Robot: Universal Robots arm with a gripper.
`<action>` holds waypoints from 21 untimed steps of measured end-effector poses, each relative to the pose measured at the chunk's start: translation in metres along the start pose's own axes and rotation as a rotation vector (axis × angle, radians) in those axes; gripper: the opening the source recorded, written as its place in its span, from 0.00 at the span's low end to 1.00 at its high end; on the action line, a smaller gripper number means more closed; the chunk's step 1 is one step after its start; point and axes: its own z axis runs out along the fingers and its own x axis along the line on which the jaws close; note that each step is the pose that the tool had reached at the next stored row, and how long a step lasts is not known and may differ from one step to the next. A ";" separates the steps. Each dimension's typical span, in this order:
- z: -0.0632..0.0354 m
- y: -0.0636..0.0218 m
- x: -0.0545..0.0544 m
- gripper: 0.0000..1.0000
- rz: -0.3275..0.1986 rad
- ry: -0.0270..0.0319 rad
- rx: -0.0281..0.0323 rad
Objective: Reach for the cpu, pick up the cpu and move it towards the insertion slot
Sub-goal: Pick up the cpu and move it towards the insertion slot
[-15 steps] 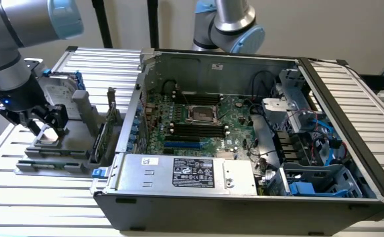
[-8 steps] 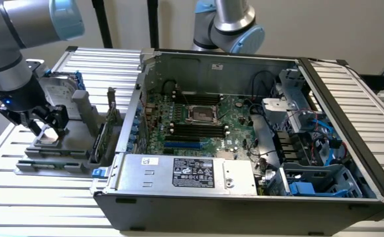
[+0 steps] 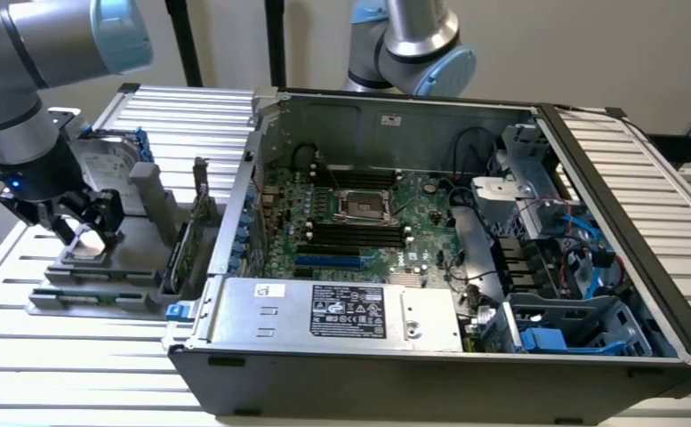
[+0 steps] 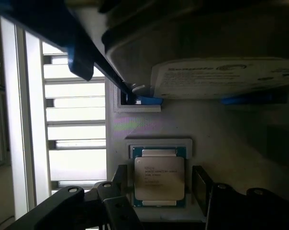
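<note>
The cpu (image 4: 159,179), a small square chip with a silver-grey top and green edging, lies flat in a pale recess of the grey holder block (image 3: 96,277) at the exterior view's left, outside the computer case. My gripper (image 3: 81,233) is lowered over it, open, with one dark finger (image 4: 121,178) on each side of the chip and a narrow gap showing on both sides. The cpu (image 3: 85,242) appears as a light patch between the fingertips. The insertion slot (image 3: 363,206), a shiny metal frame with a dark centre, sits on the green board inside the open case.
An upright silver hard drive (image 4: 221,72) with blue rails stands on the holder just behind the gripper. The case wall (image 3: 232,222) rises between holder and board. A second arm (image 3: 411,49) hangs behind the case. Memory slots (image 3: 351,238) lie beside the socket.
</note>
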 end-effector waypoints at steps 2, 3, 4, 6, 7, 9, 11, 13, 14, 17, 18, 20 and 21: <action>0.0005 0.0007 0.000 0.65 0.000 -0.0001 0.0007; 0.0008 0.0011 0.000 0.65 0.000 -0.0002 0.0012; 0.0010 0.0014 0.000 0.65 0.000 -0.0001 0.0018; 0.0013 0.0016 0.000 0.65 0.000 0.0001 0.0037; 0.0016 0.0017 0.000 0.65 0.000 0.0001 0.0046; 0.0023 0.0020 0.000 0.65 0.000 -0.0001 0.0059; 0.0027 0.0023 0.000 0.65 0.000 -0.0001 0.0069; 0.0029 0.0024 0.000 0.65 0.000 -0.0001 0.0076; 0.0030 0.0025 0.000 0.65 0.000 0.0000 0.0077; 0.0031 0.0026 0.000 0.65 0.000 0.0006 0.0082; 0.0031 0.0026 0.000 0.65 0.000 0.0012 0.0084; 0.0032 0.0027 0.000 0.65 0.000 0.0016 0.0085; 0.0033 0.0027 0.000 0.65 0.000 0.0019 0.0085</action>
